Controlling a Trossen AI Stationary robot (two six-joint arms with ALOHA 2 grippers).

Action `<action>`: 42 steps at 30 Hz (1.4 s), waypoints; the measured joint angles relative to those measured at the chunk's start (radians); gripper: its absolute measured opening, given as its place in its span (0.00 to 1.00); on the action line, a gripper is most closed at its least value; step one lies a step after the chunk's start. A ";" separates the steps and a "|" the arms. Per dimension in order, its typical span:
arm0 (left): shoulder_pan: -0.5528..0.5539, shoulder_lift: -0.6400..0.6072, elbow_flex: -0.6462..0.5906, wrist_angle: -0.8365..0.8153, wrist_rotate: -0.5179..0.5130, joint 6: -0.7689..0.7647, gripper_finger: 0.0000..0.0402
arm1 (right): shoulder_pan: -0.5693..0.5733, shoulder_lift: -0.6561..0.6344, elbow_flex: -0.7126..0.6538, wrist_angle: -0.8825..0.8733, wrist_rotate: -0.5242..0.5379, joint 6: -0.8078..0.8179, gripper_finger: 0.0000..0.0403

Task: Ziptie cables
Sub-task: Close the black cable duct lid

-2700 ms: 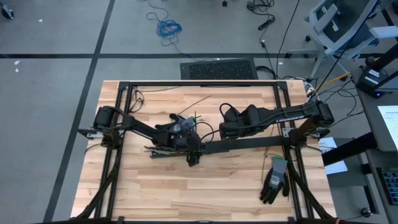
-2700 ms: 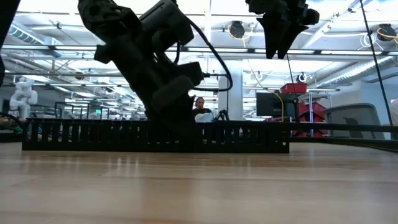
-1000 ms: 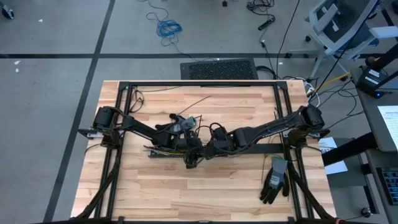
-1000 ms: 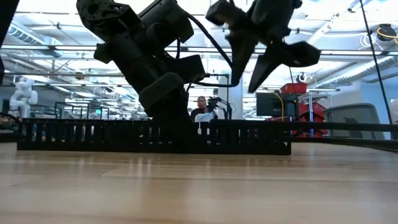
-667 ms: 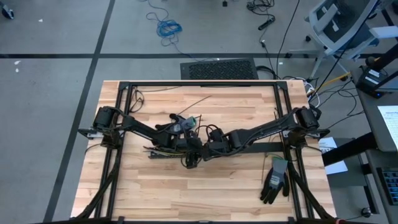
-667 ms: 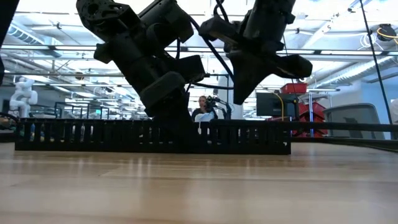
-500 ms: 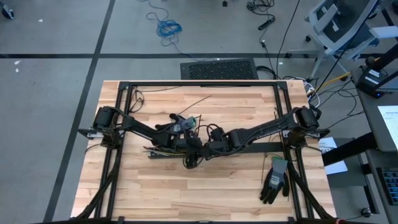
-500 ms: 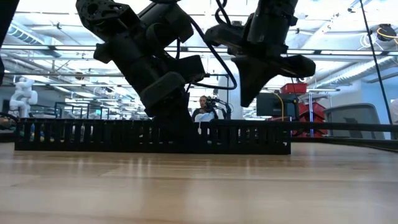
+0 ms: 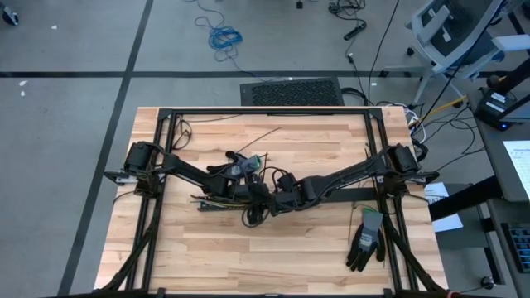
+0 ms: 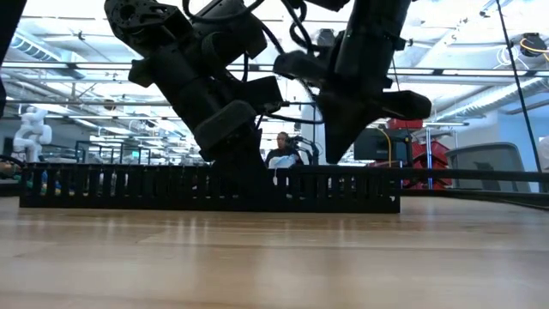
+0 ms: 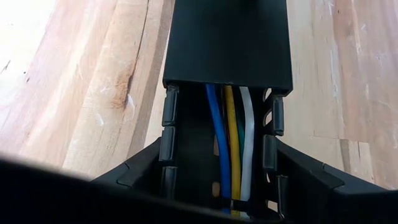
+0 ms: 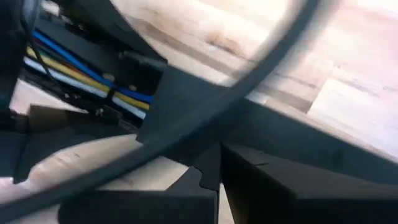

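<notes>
The cables point(image 11: 233, 149), blue, yellow and white wires, lie inside the black slotted duct point(image 9: 331, 192), which rests lengthwise on the wooden table point(image 9: 207, 257). In the right wrist view the cables point(image 12: 81, 78) show through the duct's open top. My left gripper point(image 9: 248, 197) straddles the duct near its middle and reaches down onto it in the low view point(image 10: 244, 176). My right gripper point(image 9: 267, 205) hangs shut just above the duct's top edge point(image 10: 330, 153), close beside the left one. A thin black loop point(image 9: 248, 218) hangs in the air by the grippers. My left gripper clasps the duct across its width, one finger point(image 11: 140, 174) against each slotted outer wall point(image 11: 166, 146). It comes slanting down from the table's left and looks along the duct. The duct lies flat on the table. My right gripper is shut; whether it touches anything cannot be told.
A grey and black glove point(image 9: 364, 238) lies at the near right. A black metal frame point(image 9: 265, 111) runs round the tabletop, with thin black wires on it. A blurred dark strand point(image 12: 186, 118) crosses the right wrist view.
My right gripper has come down toward the duct and the left gripper, rolled a little, and shut its fingers, which stood apart a second ago. The duct has stayed in place.
</notes>
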 joint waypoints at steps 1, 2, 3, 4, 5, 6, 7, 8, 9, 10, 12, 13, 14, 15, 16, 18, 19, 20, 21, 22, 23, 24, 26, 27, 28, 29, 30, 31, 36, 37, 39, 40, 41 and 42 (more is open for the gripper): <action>0.000 0.000 0.000 0.000 -0.001 0.000 0.62 | 0.003 0.006 0.000 0.003 -0.005 0.000 0.00; 0.000 0.000 0.000 0.000 -0.002 0.000 0.62 | 0.007 0.010 0.000 0.004 -0.003 -0.001 0.00; 0.000 0.000 0.000 0.000 -0.003 0.000 0.62 | 0.010 0.012 0.000 0.005 -0.001 0.002 0.00; 0.000 0.000 0.000 0.000 -0.003 0.000 0.62 | 0.012 0.013 0.000 0.005 0.001 0.005 0.00; 0.000 0.000 0.000 0.000 -0.004 0.000 0.62 | 0.014 0.013 0.000 0.008 0.002 0.005 0.00; 0.000 0.000 0.000 0.001 -0.007 0.000 0.62 | 0.016 0.013 0.000 0.013 0.003 0.000 0.00; -0.001 0.000 0.000 0.001 -0.008 0.001 0.62 | 0.016 0.014 0.000 0.023 0.002 -0.007 0.00; -0.001 0.000 0.000 0.001 -0.010 0.001 0.62 | 0.016 0.014 0.000 0.040 0.001 -0.018 0.00; -0.001 0.000 0.000 0.002 -0.011 0.002 0.62 | 0.016 0.015 0.000 0.061 -0.003 -0.027 0.00; -0.001 0.000 0.000 0.002 -0.011 0.000 0.62 | 0.013 0.020 0.000 0.087 -0.010 -0.037 0.00; 0.000 0.000 0.000 0.002 -0.015 0.000 0.62 | 0.007 0.031 0.000 0.142 -0.020 -0.056 0.00; 0.000 0.000 0.000 0.002 -0.016 0.000 0.62 | 0.004 0.039 0.000 0.165 -0.025 -0.062 0.00; 0.000 0.000 0.000 0.002 -0.017 0.000 0.62 | 0.002 0.047 0.001 0.187 -0.031 -0.070 0.00; 0.000 0.000 0.000 0.001 -0.017 0.001 0.62 | 0.002 0.054 0.002 0.210 -0.033 -0.078 0.00; 0.000 0.000 -0.001 0.000 -0.017 0.000 0.62 | 0.002 0.062 0.003 0.226 -0.034 -0.082 0.00; 0.000 0.000 -0.001 -0.001 -0.019 0.001 0.62 | 0.002 0.072 0.002 0.271 -0.034 -0.100 0.00; 0.000 0.000 -0.001 -0.001 -0.019 0.001 0.62 | 0.002 0.075 0.003 0.290 -0.036 -0.113 0.00; 0.000 0.000 -0.001 -0.001 -0.019 0.001 0.62 | 0.002 0.077 0.002 0.296 -0.035 -0.125 0.00; 0.000 0.000 -0.001 -0.001 -0.019 0.001 0.62 | 0.002 0.078 0.002 0.297 -0.035 -0.134 0.00; 0.000 0.000 -0.001 -0.001 -0.019 0.002 0.62 | 0.000 0.077 0.002 0.302 -0.037 -0.143 0.00; 0.000 0.000 -0.001 0.001 -0.019 0.003 0.62 | -0.002 0.073 0.001 0.304 -0.043 -0.156 0.00; 0.000 0.000 -0.001 0.002 -0.020 0.004 0.62 | -0.003 0.072 0.001 0.307 -0.046 -0.167 0.00; 0.000 0.000 -0.001 0.007 -0.022 0.007 0.62 | -0.003 0.058 -0.002 0.301 -0.042 -0.181 0.00; 0.001 0.001 -0.001 0.010 -0.023 0.006 0.62 | -0.002 0.050 -0.003 0.293 -0.027 -0.187 0.00; 0.001 0.001 -0.001 0.010 -0.023 0.007 0.62 | -0.002 0.034 -0.003 0.279 -0.012 -0.191 0.00; 0.001 0.001 -0.001 0.011 -0.024 0.007 0.62 | -0.002 0.016 -0.003 0.258 0.003 -0.201 0.00; 0.001 0.001 -0.001 0.013 -0.024 0.007 0.62 | -0.002 -0.005 -0.003 0.245 0.009 -0.212 0.00; 0.002 0.001 -0.001 0.017 -0.024 0.007 0.62 | -0.002 -0.025 -0.002 0.226 0.011 -0.224 0.00; 0.001 0.002 -0.001 0.019 -0.025 0.009 0.62 | -0.002 -0.096 -0.001 0.003 0.022 -0.138 0.00; 0.001 0.002 -0.001 0.019 -0.025 0.012 0.62 | -0.002 -0.099 -0.001 -0.062 0.008 -0.096 0.00; 0.001 0.002 -0.001 0.020 -0.024 0.031 0.62 | -0.002 -0.097 -0.001 -0.166 -0.006 -0.032 0.00; 0.001 0.002 -0.001 0.020 -0.024 0.035 0.62 | 0.001 -0.094 -0.001 -0.208 -0.009 0.000 0.00; 0.001 0.002 -0.001 0.020 -0.024 0.035 0.62 | 0.005 -0.089 -0.001 -0.232 -0.008 0.027 0.00; 0.001 0.002 -0.001 0.019 -0.023 0.035 0.62 | 0.006 -0.087 -0.001 -0.250 -0.009 0.050 0.00</action>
